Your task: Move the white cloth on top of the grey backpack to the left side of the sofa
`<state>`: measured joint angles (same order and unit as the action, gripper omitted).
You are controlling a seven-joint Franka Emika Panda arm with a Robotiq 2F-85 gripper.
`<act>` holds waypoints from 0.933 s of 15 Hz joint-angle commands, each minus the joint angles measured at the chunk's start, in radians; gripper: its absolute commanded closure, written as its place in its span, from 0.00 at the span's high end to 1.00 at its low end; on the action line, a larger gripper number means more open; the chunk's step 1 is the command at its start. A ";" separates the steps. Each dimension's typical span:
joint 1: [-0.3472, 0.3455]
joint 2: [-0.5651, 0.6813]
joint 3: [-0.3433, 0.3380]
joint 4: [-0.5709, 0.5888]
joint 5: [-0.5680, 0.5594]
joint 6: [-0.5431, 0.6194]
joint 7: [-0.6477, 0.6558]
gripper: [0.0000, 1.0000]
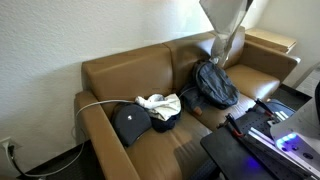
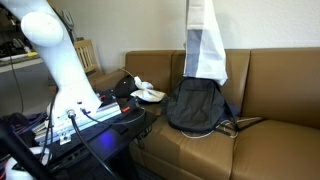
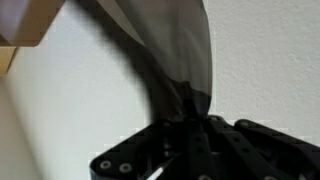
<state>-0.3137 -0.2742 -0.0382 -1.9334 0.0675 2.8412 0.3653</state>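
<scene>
The white cloth [image 1: 226, 28] hangs in the air above the grey backpack [image 1: 215, 85], which rests against the back of the brown sofa [image 1: 120, 72]. Both exterior views show the cloth [image 2: 205, 42] hanging down from the top edge of the frame, its lower end just above the backpack [image 2: 195, 105]. The gripper is above the frame in both exterior views. In the wrist view my gripper [image 3: 185, 115] is shut on a bunched fold of the cloth [image 3: 175, 50], with a white wall behind it.
A black cap [image 1: 130, 122] and a second white cloth on a dark item [image 1: 160, 103] lie on one sofa seat. A white cable [image 1: 100, 103] crosses the armrest. A wooden side table [image 1: 270, 42] stands beyond the sofa. A black table with electronics [image 2: 95, 112] stands in front.
</scene>
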 commanded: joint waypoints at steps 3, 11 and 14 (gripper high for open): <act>-0.078 -0.197 -0.003 0.128 -0.100 -0.340 0.144 0.00; 0.022 -0.096 -0.007 0.031 -0.188 -0.453 0.020 0.00; 0.132 0.054 -0.095 0.010 0.052 -0.313 -0.070 0.00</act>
<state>-0.2693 -0.3404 -0.0583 -1.9247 -0.0448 2.4372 0.3847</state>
